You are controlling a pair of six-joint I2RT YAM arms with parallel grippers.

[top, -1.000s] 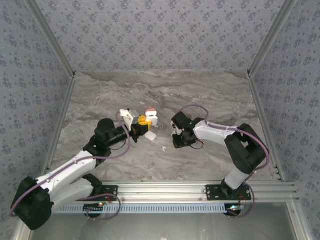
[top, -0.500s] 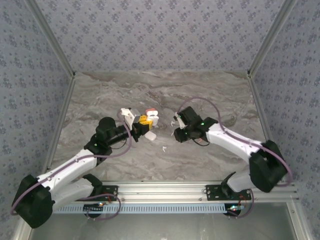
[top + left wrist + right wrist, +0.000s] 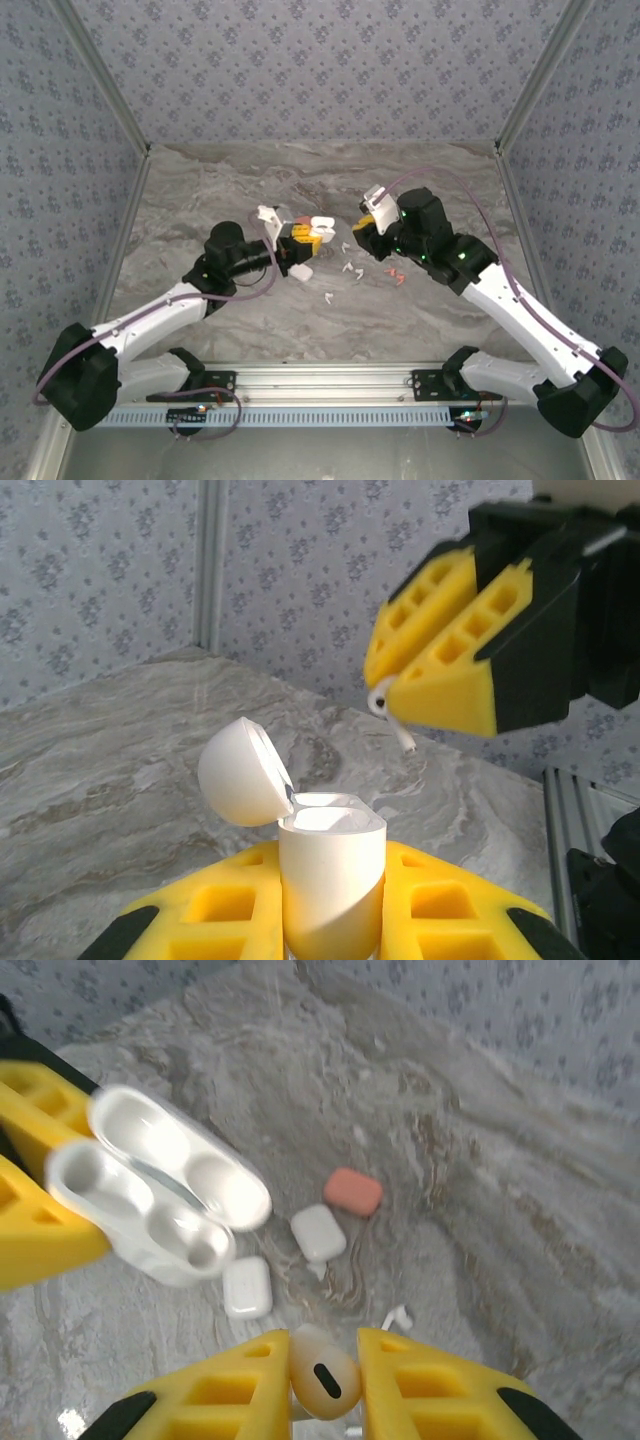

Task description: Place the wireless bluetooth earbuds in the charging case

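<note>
My left gripper [image 3: 331,885] is shut on an open white charging case [image 3: 330,865], held upright with its lid [image 3: 243,772] tipped back. From above, the left gripper [image 3: 303,239] holds the case left of centre. My right gripper [image 3: 323,1358] is shut on a white earbud [image 3: 323,1377]. It hovers above and to the right of the case [image 3: 150,1200], whose two sockets face it. The right gripper [image 3: 368,228] is close to the left one. Loose white earbuds [image 3: 353,269] and red-orange earbuds [image 3: 396,274] lie on the table between the arms.
Two closed white cases [image 3: 318,1232] [image 3: 247,1287] and a red-orange case [image 3: 353,1191] lie on the marble table [image 3: 220,190] below the grippers. One more white earbud [image 3: 327,297] lies nearer the front. Patterned walls enclose the table on three sides.
The right arm has swung back and to the right and risen, uncovering earbuds on the table. The left gripper has shifted slightly right with the case.
</note>
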